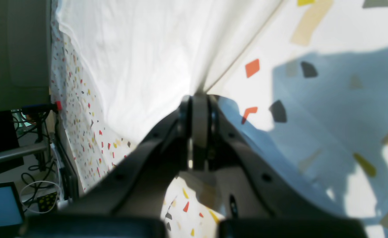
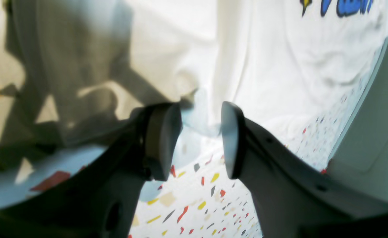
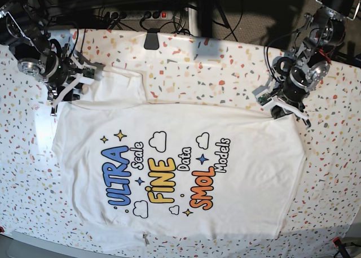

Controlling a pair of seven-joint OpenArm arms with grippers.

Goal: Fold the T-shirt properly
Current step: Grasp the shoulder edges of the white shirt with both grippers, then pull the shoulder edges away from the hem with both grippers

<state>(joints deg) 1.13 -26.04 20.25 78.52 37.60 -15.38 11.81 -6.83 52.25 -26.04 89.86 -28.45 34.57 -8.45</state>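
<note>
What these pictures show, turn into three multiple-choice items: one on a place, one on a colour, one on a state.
1. Where is the left gripper?
A. Over the print
B. At the T-shirt's edge, on the base view's right
C. Off the table

2. What colour is the word FINE?
A. Yellow
B. Blue
C. Orange

3. How does the right gripper stand?
A. Shut on nothing
B. Out of view
C. Jaws apart

Answers:
1. B, its wrist view shows white cloth pinched there.
2. A, the base view shows yellow letters.
3. C, a gap shows between its pads.
</note>
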